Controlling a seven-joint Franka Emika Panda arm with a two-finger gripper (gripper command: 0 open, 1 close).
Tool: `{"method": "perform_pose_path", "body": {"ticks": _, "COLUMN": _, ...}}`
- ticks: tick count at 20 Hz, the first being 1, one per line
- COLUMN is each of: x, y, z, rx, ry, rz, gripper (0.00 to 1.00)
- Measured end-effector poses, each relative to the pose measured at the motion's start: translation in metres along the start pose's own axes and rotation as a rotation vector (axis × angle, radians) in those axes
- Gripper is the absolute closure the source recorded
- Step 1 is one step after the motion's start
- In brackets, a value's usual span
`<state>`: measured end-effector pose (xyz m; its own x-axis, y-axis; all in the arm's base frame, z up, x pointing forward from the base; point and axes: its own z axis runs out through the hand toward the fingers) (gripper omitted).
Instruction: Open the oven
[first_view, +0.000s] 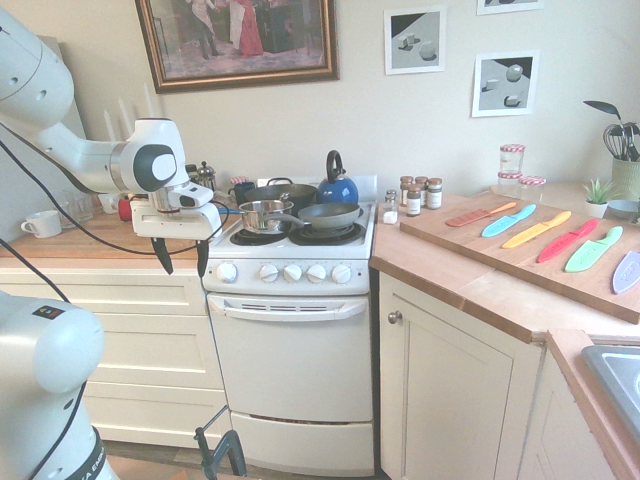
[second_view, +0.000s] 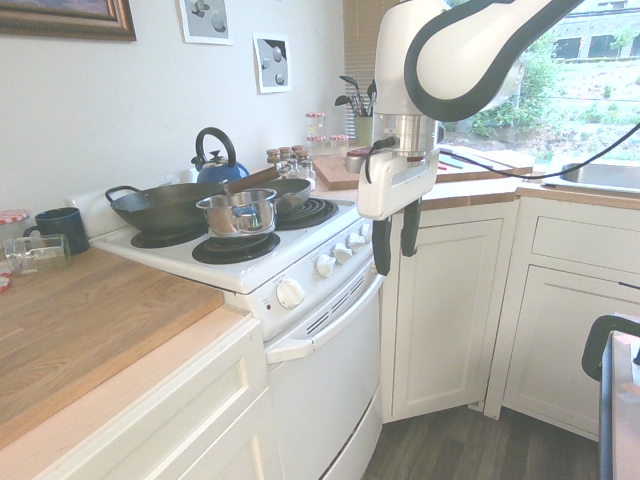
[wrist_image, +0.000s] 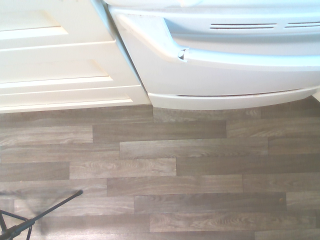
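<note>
oven (first_view: 292, 360): one white unit, standing between the drawers (first_view: 150, 350) and the cabinet (first_view: 455, 385); door shut; one wide handle (first_view: 290, 310), five knobs (first_view: 268, 272) in a row. no brand readable on it. the wrist view shows only its lower front and part of the handle.

arm (first_view: 85, 160): one. light lettering on a dark band on its lower part is partly cut off in the first exterior view, legible only in fragments. drawers: three fronts visible in that view. cabinet: one door, one round knob.

painting (first_view: 240, 40): one, framed, top cut off. board (first_view: 520, 245): one, carrying six coloured utensils (first_view: 538, 229), the last cut off at the picture's edge. prints (first_view: 415, 42): three, the uppermost mostly out of frame.

gripper (first_view: 184, 268): one, two dark fingers, released, spread apart with nothing between them, pointing down near the oven's front. contact with the handle cannot be confirmed.

on the hob: one wok (second_view: 165, 210), one saucepan (second_view: 238, 214), one frying pan (first_view: 330, 215), partly overlapping. behind them, one blue kettle (first_view: 338, 192), its base hidden. spice jars (first_view: 414, 198): overlapping, exact count uncertain; labels too small to read.
</note>
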<state>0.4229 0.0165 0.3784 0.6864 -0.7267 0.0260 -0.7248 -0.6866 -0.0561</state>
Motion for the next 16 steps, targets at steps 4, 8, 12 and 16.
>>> {"method": "perform_pose_path", "body": {"ticks": 4, "x": 0.007, "y": 0.01, "z": 0.014, "rx": -0.051, "ry": 0.018, "rz": 0.049, "gripper": 0.0}}
{"method": "perform_pose_path", "body": {"ticks": 8, "x": 0.036, "y": 0.028, "z": 0.073, "rx": -0.095, "ry": 0.068, "rz": 0.087, "gripper": 0.0}}
{"method": "perform_pose_path", "body": {"ticks": 12, "x": 0.063, "y": 0.044, "z": 0.144, "rx": -0.027, "ry": 0.131, "rz": 0.092, "gripper": 0.0}}
{"method": "perform_pose_path", "body": {"ticks": 16, "x": 0.093, "y": 0.053, "z": 0.173, "rx": 0.02, "ry": 0.202, "rz": 0.09, "gripper": 0.0}}
